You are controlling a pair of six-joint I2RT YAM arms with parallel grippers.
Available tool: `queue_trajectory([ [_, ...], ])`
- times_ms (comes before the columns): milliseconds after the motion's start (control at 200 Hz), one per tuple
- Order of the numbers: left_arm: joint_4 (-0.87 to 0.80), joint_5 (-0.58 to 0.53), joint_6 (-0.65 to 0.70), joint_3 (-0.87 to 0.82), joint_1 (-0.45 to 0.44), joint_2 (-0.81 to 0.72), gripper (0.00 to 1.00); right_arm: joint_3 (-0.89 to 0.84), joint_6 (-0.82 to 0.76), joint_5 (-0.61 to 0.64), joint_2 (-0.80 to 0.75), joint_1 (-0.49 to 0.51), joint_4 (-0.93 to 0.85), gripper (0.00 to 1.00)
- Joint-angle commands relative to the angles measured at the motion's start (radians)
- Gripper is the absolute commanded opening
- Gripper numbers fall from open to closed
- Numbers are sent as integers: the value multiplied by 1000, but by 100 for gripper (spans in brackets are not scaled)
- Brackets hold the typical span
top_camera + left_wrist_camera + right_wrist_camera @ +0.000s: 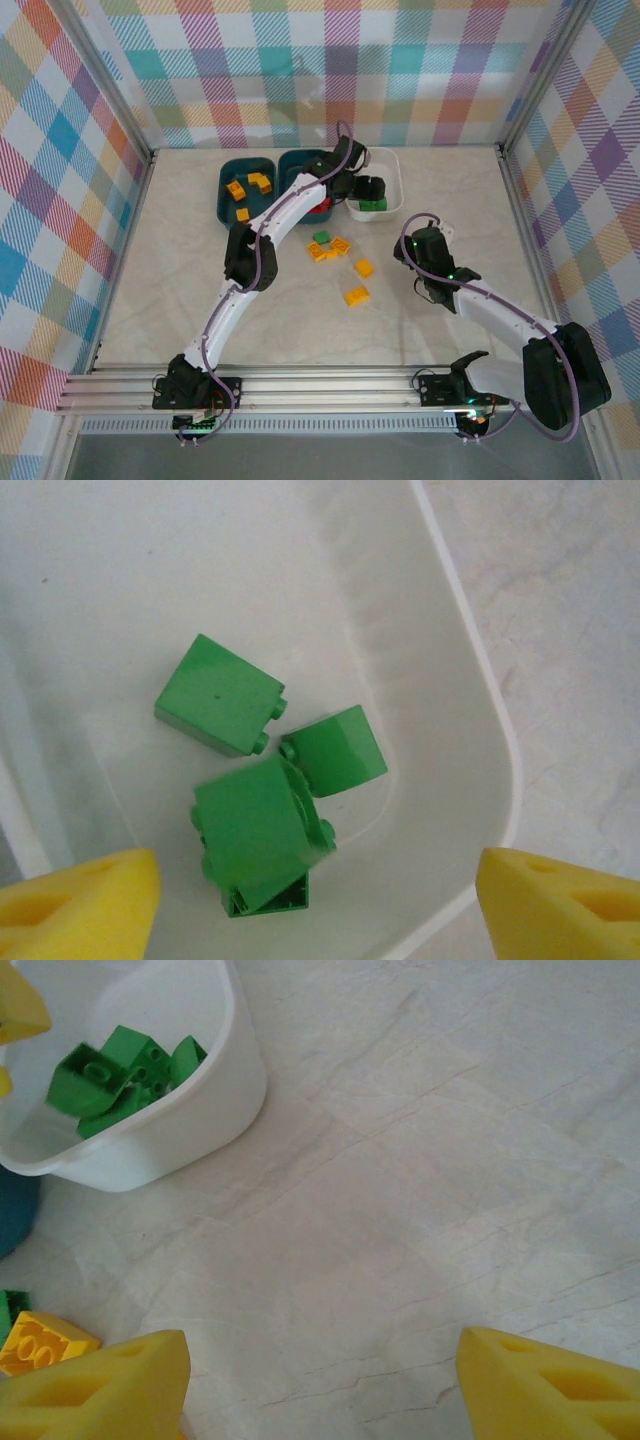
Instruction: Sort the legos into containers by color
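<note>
Hanging over the white container (497,742), the left pincer (318,905) is seen with jaws apart; green legos (255,830) are lying inside. The right pincer (322,1388) is held apart, empty, above the desk (420,1160).

No readable text, labels, brands or numbers. Studs on the green studded plastic bricks (250,830) lying inside the white rounded plastic bin (440,680) are too small and blurred to show any lettering.
</note>
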Motion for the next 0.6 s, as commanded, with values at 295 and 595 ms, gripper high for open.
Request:
queue_trajectory([
  [295, 164, -22, -46, -558, -12, -582, 100, 147, -206, -152, 235, 76, -1, 77],
  [595, 441, -101, -329, -1609, 119, -1270, 100, 265, -288, -301, 385, 143, -73, 83],
])
